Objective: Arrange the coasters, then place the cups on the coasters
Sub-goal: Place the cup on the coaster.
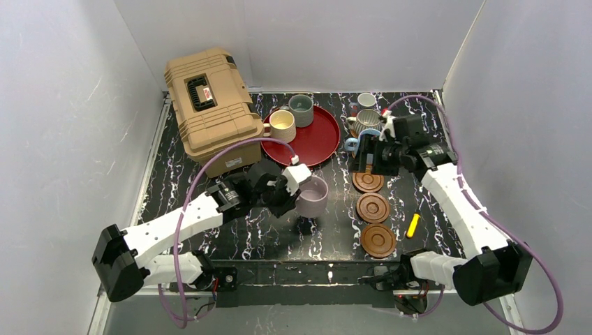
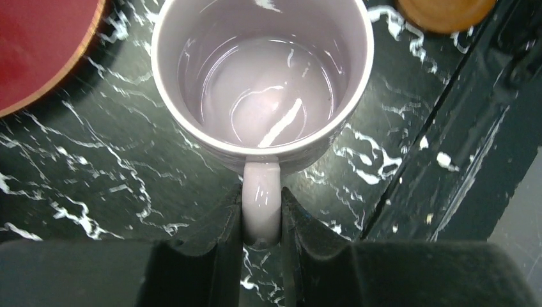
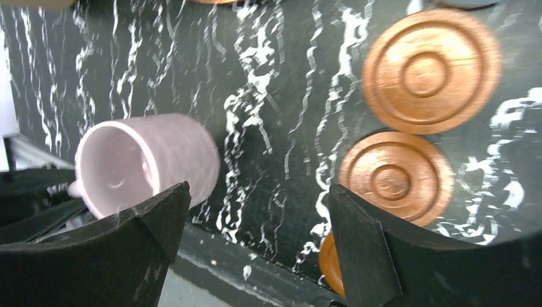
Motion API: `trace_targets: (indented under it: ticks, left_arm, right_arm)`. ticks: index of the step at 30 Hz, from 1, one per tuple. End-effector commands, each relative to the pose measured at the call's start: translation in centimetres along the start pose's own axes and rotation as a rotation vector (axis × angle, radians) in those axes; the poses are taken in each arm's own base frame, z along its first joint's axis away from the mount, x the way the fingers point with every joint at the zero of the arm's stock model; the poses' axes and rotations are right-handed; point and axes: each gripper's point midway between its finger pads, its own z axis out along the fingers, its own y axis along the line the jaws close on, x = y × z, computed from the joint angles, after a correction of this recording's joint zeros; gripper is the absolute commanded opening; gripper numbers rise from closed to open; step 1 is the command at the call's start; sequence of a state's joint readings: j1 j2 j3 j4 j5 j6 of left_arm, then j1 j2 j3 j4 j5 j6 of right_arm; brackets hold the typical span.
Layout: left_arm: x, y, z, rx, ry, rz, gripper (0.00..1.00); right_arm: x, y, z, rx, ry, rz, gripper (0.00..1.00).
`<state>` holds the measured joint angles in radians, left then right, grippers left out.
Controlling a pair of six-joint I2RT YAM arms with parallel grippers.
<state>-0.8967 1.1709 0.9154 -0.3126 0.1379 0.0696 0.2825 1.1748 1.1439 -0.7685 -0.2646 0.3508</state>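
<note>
The lilac mug (image 2: 262, 77) is gripped by its handle (image 2: 262, 201), pinched between the fingers of the left claw (image 2: 262, 214). The right claw (image 3: 259, 211) is spread wide and empty, with wooden coasters (image 3: 396, 176) seen below it, beside one finger.

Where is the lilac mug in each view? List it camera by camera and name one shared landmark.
Top external: the lilac mug is mid-table, just left of the coaster column.
Left wrist: it fills the upper centre, its handle pinched by the left gripper.
Right wrist: left of centre.
Shared landmark: the wood coasters, right of the mug in every view.
</note>
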Motion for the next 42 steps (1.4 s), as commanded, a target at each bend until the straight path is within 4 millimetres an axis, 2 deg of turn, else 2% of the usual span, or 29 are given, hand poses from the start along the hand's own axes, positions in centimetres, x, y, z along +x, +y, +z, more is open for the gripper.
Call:
trace_targets:
  ticks: [1,5,7,13,16,19,22,24,26,29,30,34,35,36,39,40,42]
  left_arm:
    - [-0.5,-1.3,-0.7,0.028,-0.065,0.003,0.00]
    - [0.2,-2.1,-0.3,0.050,-0.052,0.034,0.00]
    - [0.5,-2.5,-0.1,0.062,-0.047,0.046,0.00]
    - [0.9,-4.0,0.5,0.090,-0.024,0.088,0.00]
    - [1.1,-4.0,0.6,0.081,-0.015,0.097,0.00]
    - [1.1,-3.9,0.5,0.067,-0.018,0.100,0.00]
    - [1.2,-3.6,0.6,0.051,-0.016,0.098,0.00]
    - [1.2,-3.6,0.7,0.051,-0.011,0.095,0.00]
    - [1.2,-3.6,0.8,0.053,-0.008,0.091,0.00]
    - [1.3,-3.6,1.0,0.053,-0.002,0.089,0.00]
    - [1.3,-3.6,0.9,0.052,0.000,0.088,0.00]
    - [1.1,-3.0,0.8,0.012,0.010,0.062,0.00]
    - [1.0,-2.7,0.7,-0.011,0.017,0.051,0.07]
    - [0.9,-2.1,0.6,-0.043,0.023,0.043,0.27]
    - [0.5,-1.6,0.1,-0.077,0.007,0.034,0.70]
    - [0.3,-1.6,-0.1,-0.078,-0.005,0.030,0.78]
    - [0.0,-1.5,-0.6,-0.084,-0.032,0.029,0.87]
  right_arm:
    - [2.4,3.2,2.0,-0.030,0.071,-0.030,0.85]
    - [4.0,5.2,3.9,-0.050,0.099,-0.039,0.80]
    - [4.6,5.2,4.7,-0.035,0.120,-0.045,0.80]
    - [8.4,6.4,6.8,-0.027,0.224,-0.083,0.71]
    - [10.3,6.7,7.3,-0.035,0.270,-0.099,0.64]
    - [11.9,6.2,7.6,-0.007,0.311,-0.112,0.60]
    - [13.0,6.2,7.6,-0.004,0.329,-0.115,0.50]
    - [13.4,6.2,7.6,0.006,0.327,-0.117,0.42]
    - [13.4,6.2,7.6,0.019,0.320,-0.115,0.29]
    - [12.9,6.4,7.5,0.031,0.294,-0.114,0.05]
    - [12.7,6.4,7.4,0.038,0.284,-0.112,0.01]
    - [10.8,6.5,6.6,0.075,0.209,-0.118,0.01]
    - [10.3,6.4,6.3,0.090,0.186,-0.121,0.01]
    - [9.7,6.1,5.9,0.112,0.163,-0.124,0.01]
    - [7.8,5.0,4.6,0.201,0.090,-0.136,0.01]
    - [7.2,4.7,4.1,0.227,0.067,-0.140,0.01]
    - [6.1,3.8,3.2,0.292,0.023,-0.148,0.01]
